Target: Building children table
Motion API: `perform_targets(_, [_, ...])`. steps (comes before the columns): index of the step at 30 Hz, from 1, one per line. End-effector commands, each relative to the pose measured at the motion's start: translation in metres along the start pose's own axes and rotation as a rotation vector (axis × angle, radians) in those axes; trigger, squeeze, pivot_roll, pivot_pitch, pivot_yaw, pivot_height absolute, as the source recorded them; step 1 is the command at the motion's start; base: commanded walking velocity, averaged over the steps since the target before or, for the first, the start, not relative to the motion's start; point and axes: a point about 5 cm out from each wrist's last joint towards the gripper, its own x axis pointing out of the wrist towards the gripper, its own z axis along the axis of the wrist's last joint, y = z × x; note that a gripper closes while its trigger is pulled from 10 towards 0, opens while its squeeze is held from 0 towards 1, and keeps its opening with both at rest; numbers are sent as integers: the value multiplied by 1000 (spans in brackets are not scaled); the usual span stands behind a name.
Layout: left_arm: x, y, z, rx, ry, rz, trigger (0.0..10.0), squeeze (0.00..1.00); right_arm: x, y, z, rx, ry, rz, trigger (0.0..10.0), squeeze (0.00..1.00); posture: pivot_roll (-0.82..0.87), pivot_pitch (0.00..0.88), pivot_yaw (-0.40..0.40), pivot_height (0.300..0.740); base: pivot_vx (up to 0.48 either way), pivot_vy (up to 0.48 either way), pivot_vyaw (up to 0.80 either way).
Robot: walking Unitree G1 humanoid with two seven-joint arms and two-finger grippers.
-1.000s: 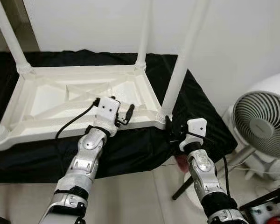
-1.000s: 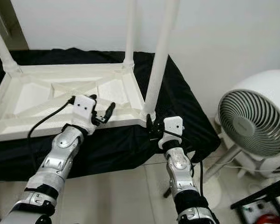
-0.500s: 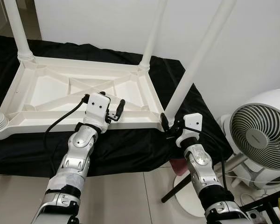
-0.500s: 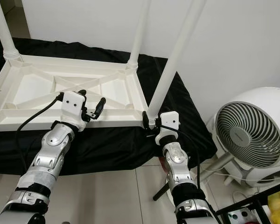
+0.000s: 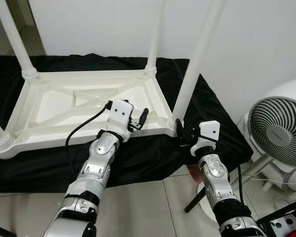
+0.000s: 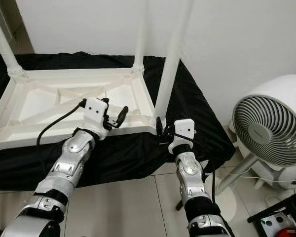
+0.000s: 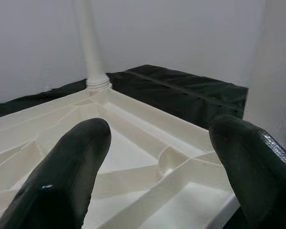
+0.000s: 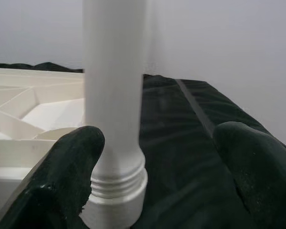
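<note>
Four legs: upright white plastic tubes standing in the corner sockets of the upturned white plastic children's table (image 5: 89,106), ribbed underside facing up.
Support: table lying on a black cloth-draped surface (image 5: 214,116), against a pale wall.
Left gripper (image 5: 139,120): hovering over the near rim of the tabletop, black fingers (image 7: 66,176) spread wide, holding nothing.
Right gripper (image 6: 162,132): at the threaded base of the near right white leg (image 5: 193,64), fingers (image 8: 69,176) parted with the leg just beyond the left one. One pad close beside the collar — contact not certain; no firm clamp visible.
Step in hand: judged as seating or tightening the last leg in its corner socket; all legs look mounted, so assembly appears nearly finished.
Next move: probably closing the right fingers on the leg near the collar and twisting or pressing to check seating; left gripper well placed to steady the rim against that twist.
Edges: near right corner of the table sits close to the cloth's front edge — a hard push outward could slide the table off.
Open room: bare tiled floor (image 5: 153,207) in front; round white pedestal fan (image 5: 278,131) near the right arm, with cables beside it, limiting swing to that side.
</note>
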Motion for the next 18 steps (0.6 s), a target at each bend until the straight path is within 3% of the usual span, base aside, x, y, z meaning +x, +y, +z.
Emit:
perform_targets(1, [1,-3,-2,5,6,-20,10000,0,-4,-5,-1,-12,2,-22,10000,0,-148,0,5,740,0,0,0])
perform_targets(7, [-1,0,-2,13,3,-17,10000,0,-6,-4,-4,-4,16,-9,10000,0,-111,0,-28,740,0,0,0])
perform_targets(8, [-3,2,-2,12,2,-12,10000,0,-6,-3,-5,16,22,6,10000,722,-101,0,-40,740,0,0,0])
perform_targets(9, [-3,2,-2,12,2,-12,10000,0,-6,-3,-5,16,22,6,10000,722,-101,0,-40,740,0,0,0])
perform_targets(10, [-6,5,-3,6,3,-12,10000,0,-4,-1,-6,60,37,44,10000,1000,-87,0,-59,740,0,0,0])
perform_targets(15, [-13,1,-8,19,18,-49,10000,0,5,-6,-4,25,47,67,10000,1000,-68,0,-87,740,0,0,0])
perform_targets(16, [-14,-1,-9,22,23,-65,10000,0,8,-9,-3,10,52,76,10000,855,-64,0,-91,740,0,0,0])
perform_targets(17, [-16,-4,-10,26,30,-90,10000,0,12,-12,-4,9,59,95,10000,0,-60,0,-100,740,0,0,0])
perform_targets(18, [-18,-6,-11,29,33,-106,10000,0,13,-13,-4,11,63,108,10000,0,-60,0,-100,740,0,0,0])
